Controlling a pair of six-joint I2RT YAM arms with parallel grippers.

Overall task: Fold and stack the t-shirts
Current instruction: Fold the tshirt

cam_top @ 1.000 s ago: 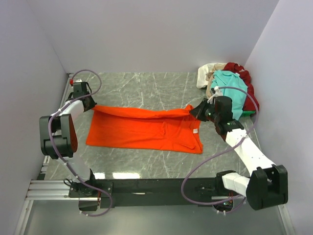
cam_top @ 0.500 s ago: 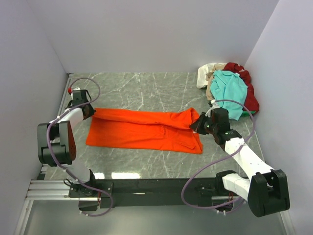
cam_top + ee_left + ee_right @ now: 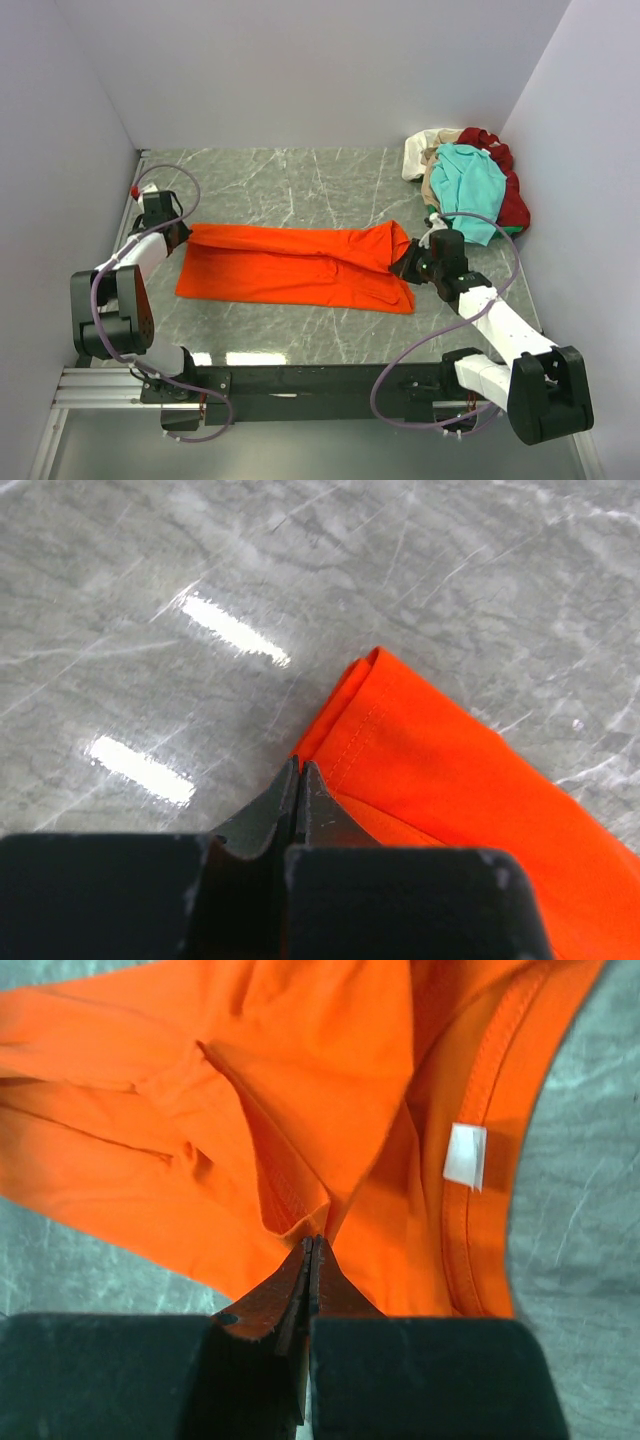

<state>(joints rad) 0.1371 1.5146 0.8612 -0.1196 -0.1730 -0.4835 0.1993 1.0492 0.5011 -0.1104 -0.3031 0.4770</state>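
Orange shirt lies lengthwise across the middle of the table, doubled over on itself, hem end to the left, neck end to the right.

Left gripper: jaws clenched, tips at the folded hem corner, which runs in between them. Judged a pinch on that corner.

Right gripper: jaws pressed together on a gather of cloth beside the collar. The white neck label faces up just to its right.

The two grips sit at opposite ends, and the far edge runs nearly straight between them. Likely purpose: hold the doubled layer stretched so it lies flat without creasing.

Fold judged part done. The band is long and needs a crosswise fold.

Remaining shirts sit heaped in the far right corner, teal shirt on top, dark red and cream beneath, well apart from the work area.
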